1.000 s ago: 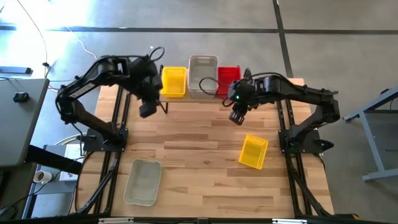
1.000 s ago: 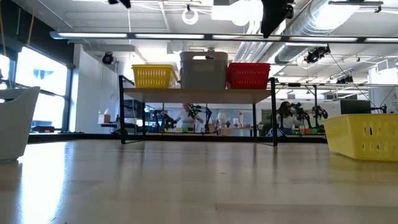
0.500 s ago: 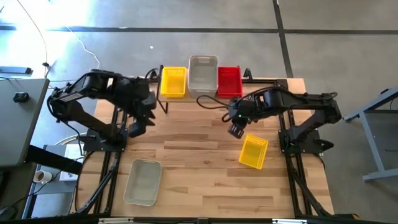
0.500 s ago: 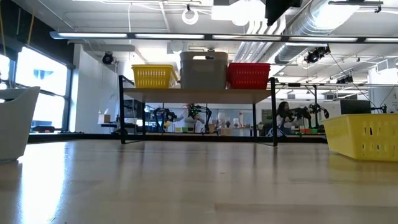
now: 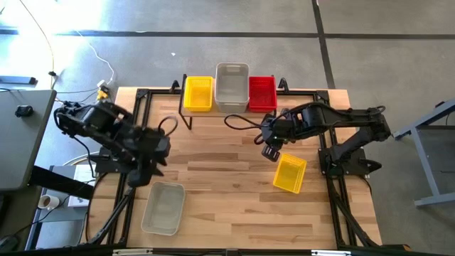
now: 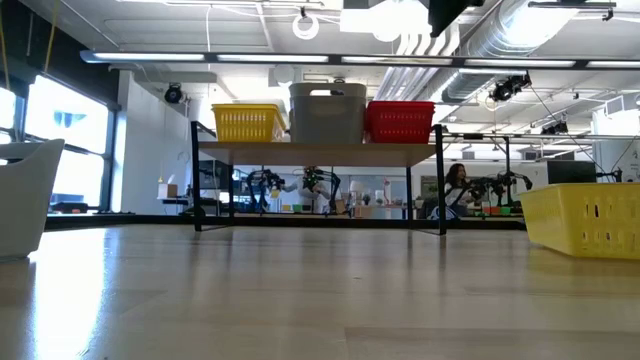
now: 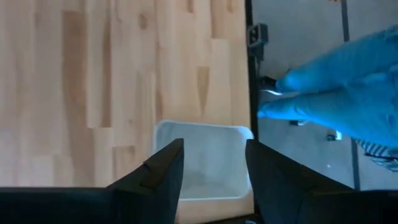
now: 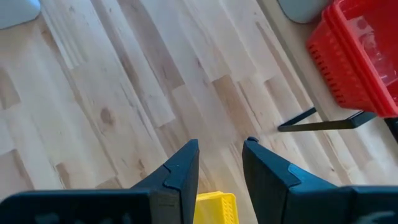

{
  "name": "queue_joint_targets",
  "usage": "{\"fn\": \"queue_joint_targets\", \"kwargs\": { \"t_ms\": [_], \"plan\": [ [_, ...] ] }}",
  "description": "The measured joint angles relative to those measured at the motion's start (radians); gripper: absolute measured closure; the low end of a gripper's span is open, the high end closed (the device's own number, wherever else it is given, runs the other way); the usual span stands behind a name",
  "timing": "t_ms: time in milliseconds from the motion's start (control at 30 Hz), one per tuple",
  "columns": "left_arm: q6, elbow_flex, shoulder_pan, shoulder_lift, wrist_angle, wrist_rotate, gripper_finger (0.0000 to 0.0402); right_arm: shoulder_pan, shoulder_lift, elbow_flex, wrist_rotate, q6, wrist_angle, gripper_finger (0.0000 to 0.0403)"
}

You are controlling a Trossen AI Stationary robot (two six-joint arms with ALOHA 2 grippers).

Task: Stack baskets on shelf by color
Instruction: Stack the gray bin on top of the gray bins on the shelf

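The shelf [image 6: 320,151] stands at the table's far edge with a yellow basket [image 5: 198,93], a grey-white basket [image 5: 232,87] and a red basket [image 5: 261,92] side by side on its top. A loose grey-white basket [image 5: 163,208] rests on the table at the near left, and a loose yellow basket [image 5: 289,173] lies at the right. My left gripper [image 5: 146,173] hangs open above the table just beyond the loose grey-white basket [image 7: 205,163]. My right gripper [image 5: 271,152] hangs open just beyond the loose yellow basket [image 8: 214,208].
Bare tabletop lies between the two loose baskets and in front of the shelf's black legs [image 8: 323,121]. A blurred blue shape [image 7: 348,93] shows beyond the table's edge in the left wrist view. The loose yellow basket [image 6: 585,218] sits at the right in the low view.
My left gripper has swung from the shelf's left end toward the table's near left, turning as it went, and now stands by the loose grey-white basket. My right gripper has moved from the shelf's right end toward the near edge, up to the loose yellow basket.
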Motion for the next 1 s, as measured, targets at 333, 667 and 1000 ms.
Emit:
{"fn": "queue_joint_targets", "kwargs": {
  "t_ms": [333, 667, 1000],
  "plan": [
    [-0.193, -0.109, -0.249, 0.003, 0.001, -0.12, 0.0229, 0.0, 0.001, 0.0, -0.103, -0.067, -0.001, 0.0293],
    [-0.458, -0.389, -0.453, 0.002, 0.278, -0.136, 0.0236, 0.0, 0.001, 0.0, -0.095, -0.131, 0.0, 0.0293],
    [-0.642, -0.559, -0.568, 0.021, 0.439, -0.159, 0.0236, 0.0, 0.001, 0.0, -0.098, -0.13, -0.001, 0.0293]
  ]
}}
